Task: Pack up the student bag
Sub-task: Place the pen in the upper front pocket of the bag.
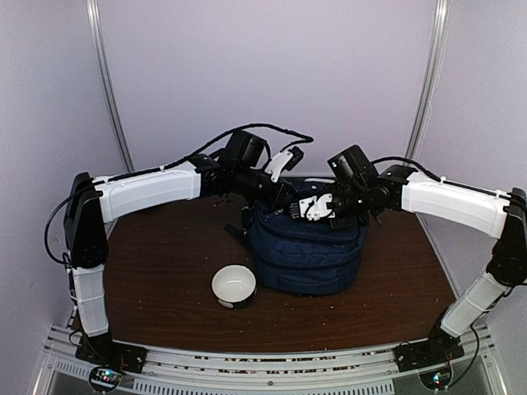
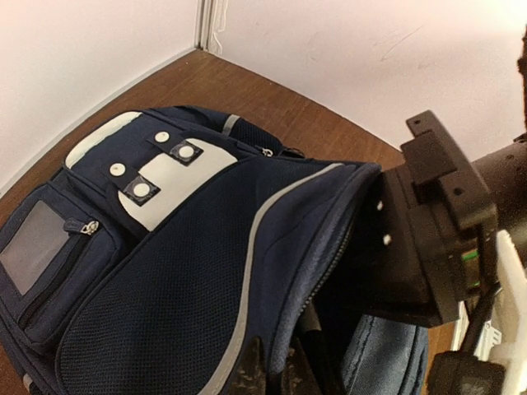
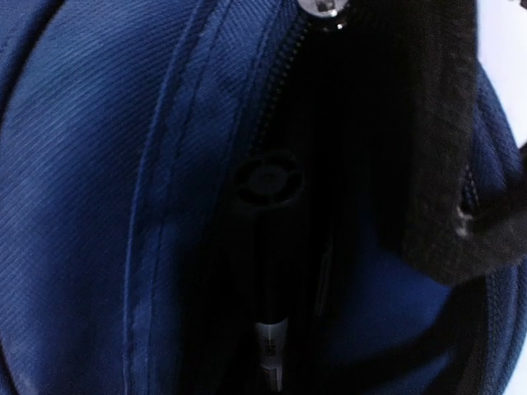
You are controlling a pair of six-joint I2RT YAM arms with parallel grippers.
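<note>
The navy student bag (image 1: 305, 255) stands upright near the middle of a dark brown table (image 1: 165, 263), slightly right of centre, as both robot arms meet over its open top. The left gripper (image 1: 284, 202) reaches in from the far left. In its wrist view, its fingers (image 2: 249, 366) are pressed together on the zipped rim of the bag's far panel, holding that rim lifted.

The right gripper (image 1: 306, 210) comes in from the right and dips into the mouth of the bag. Its jaws are closed on something, but the dark interior does not show clearly what it is. In the right wrist view, a zip (image 3: 284, 74) runs down blue cloth beside a black gap. In that gap stands a slender dark object (image 3: 268, 185) with a round top and a pale label, too dim to name.

The white studded patch (image 2: 165, 177) and a small clear-window pocket (image 2: 33, 247) are on the bag's far side. A white bowl (image 1: 234, 285) sits just beside the bag's near left corner
</note>
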